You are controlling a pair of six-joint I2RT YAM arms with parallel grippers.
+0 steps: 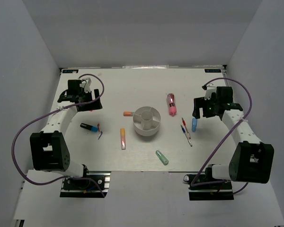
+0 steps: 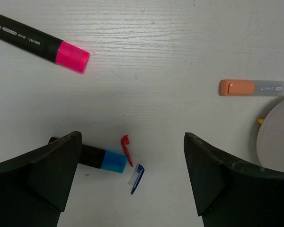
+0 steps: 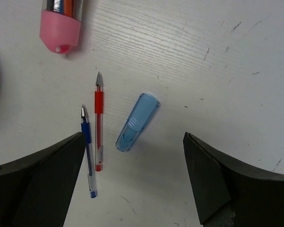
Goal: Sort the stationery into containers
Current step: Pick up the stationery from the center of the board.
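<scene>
The white cup [image 1: 146, 121] stands mid-table, split into compartments. My left gripper [image 1: 78, 97] hovers open at the left; in its wrist view [image 2: 131, 135] a black-and-blue highlighter [image 2: 102, 158], a red pen cap [image 2: 126, 149] and a blue pen cap [image 2: 137, 178] lie between the fingers' lines. A black-and-pink highlighter [image 2: 38, 42] and an orange highlighter [image 2: 255, 88] lie farther off. My right gripper [image 1: 203, 108] hangs open over a blue highlighter [image 3: 137, 122], with a red pen [image 3: 99, 123] and a blue pen [image 3: 87, 151] to its left. Neither gripper holds anything.
A clear, pink-ended holder with coloured pens inside lies behind the cup to the right, an orange-pink marker [image 1: 123, 138] at its front left, a mint-green highlighter [image 1: 162, 157] near the front edge. White walls enclose the table on three sides.
</scene>
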